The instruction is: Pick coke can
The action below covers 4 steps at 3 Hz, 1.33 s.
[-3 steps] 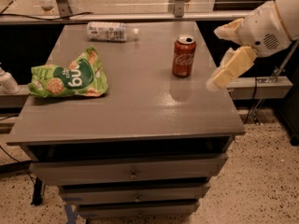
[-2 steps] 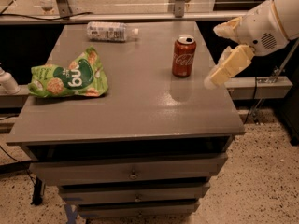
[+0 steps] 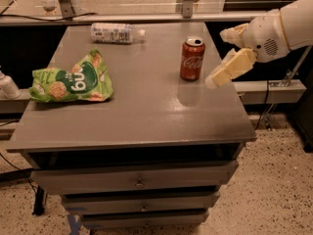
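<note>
The coke can (image 3: 192,58) is red with white script and a silver top. It stands upright on the right rear part of the grey cabinet top (image 3: 146,106). My gripper (image 3: 216,58) comes in from the right on a white arm and hovers just right of the can, at about its height, not touching it. Its two pale fingers (image 3: 230,68) are spread apart and hold nothing.
A green snack bag (image 3: 71,80) lies at the left of the cabinet top. A clear plastic bottle (image 3: 115,32) lies on its side at the back. Drawers (image 3: 139,180) are below the top. A rail and cables run behind and to the right.
My gripper has shifted a little to the left, closer to the can. The can, bag and bottle have not moved.
</note>
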### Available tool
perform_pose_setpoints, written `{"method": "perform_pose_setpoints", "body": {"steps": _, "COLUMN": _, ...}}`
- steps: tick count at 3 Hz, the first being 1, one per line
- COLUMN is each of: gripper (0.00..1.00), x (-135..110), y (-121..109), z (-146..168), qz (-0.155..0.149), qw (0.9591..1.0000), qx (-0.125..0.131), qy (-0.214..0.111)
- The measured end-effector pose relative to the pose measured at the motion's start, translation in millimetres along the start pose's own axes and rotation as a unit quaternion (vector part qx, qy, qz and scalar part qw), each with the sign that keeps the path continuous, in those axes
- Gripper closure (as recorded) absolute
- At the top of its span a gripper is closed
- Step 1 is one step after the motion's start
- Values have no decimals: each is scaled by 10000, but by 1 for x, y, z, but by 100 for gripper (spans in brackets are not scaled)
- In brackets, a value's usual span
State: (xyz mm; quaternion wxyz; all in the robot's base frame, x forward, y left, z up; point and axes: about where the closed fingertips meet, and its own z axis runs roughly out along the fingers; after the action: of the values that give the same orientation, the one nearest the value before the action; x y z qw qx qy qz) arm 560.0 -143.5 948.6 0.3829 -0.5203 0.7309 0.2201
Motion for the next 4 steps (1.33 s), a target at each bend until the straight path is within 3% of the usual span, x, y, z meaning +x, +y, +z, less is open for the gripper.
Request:
{"method": "perform_pose_setpoints", "body": {"steps": 1, "gripper": 0, "x": 1, "y": -34, "z": 32, "qz": 318, "qw": 9973, "qx": 45, "qy": -668}}
{"method": "perform_pose_setpoints", "body": {"steps": 2, "gripper": 0, "x": 11, "y": -65, "z": 53, "qz": 440, "qw": 9933, "qx": 143, "qy": -1057}}
{"method": "perform_pose_setpoints", "body": {"steps": 3, "gripper": 0, "x": 16, "y": -83, "z": 71, "qz": 680, "qw": 9872, "qx": 110, "qy": -1439}}
{"method": "perform_pose_setpoints", "body": {"steps": 4, "gripper": 0, "x": 9, "y": -85, "z": 87, "qz": 842, "qw": 9805, "qx": 15, "qy": -1774}}
